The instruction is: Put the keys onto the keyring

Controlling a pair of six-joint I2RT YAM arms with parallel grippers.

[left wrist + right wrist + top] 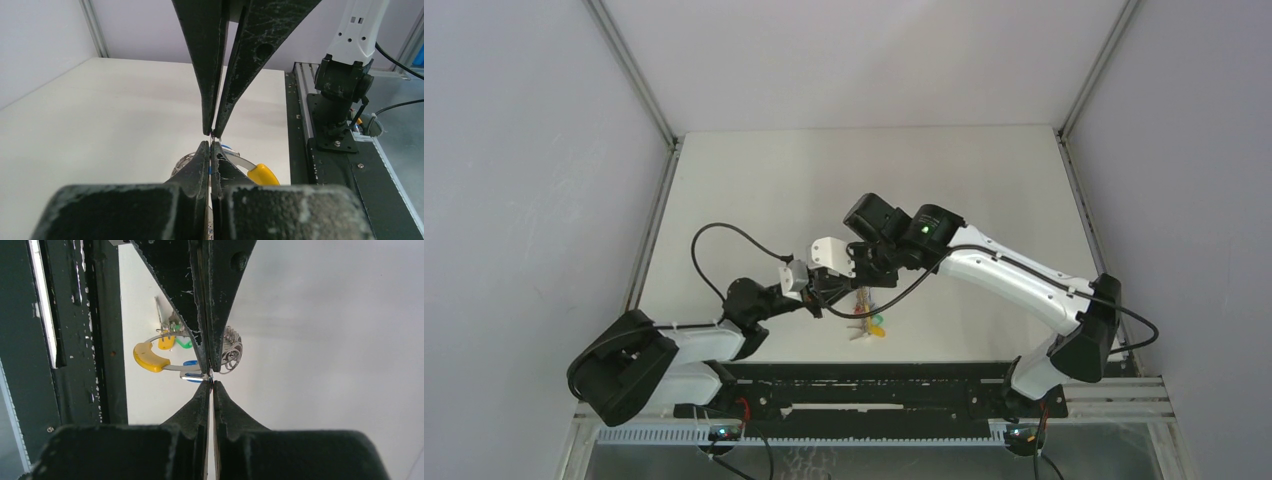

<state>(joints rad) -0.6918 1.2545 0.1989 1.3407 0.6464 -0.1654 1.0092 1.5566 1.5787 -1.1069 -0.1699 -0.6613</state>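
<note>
Both grippers meet tip to tip above the table, near its front edge. My left gripper is shut, with thin wire of the keyring at its tips. My right gripper is shut on a thin wire loop of the keyring, right against the left tips. The keyring's yellow curved section and grey chain coil hang beside the fingers. A yellow key head and a green one dangle from the ring; they also show in the top view.
The white table lies under the grippers, with grey walls on three sides. A black rail with the arm bases runs along the near edge, and the right arm's base stands well to the right of the keys.
</note>
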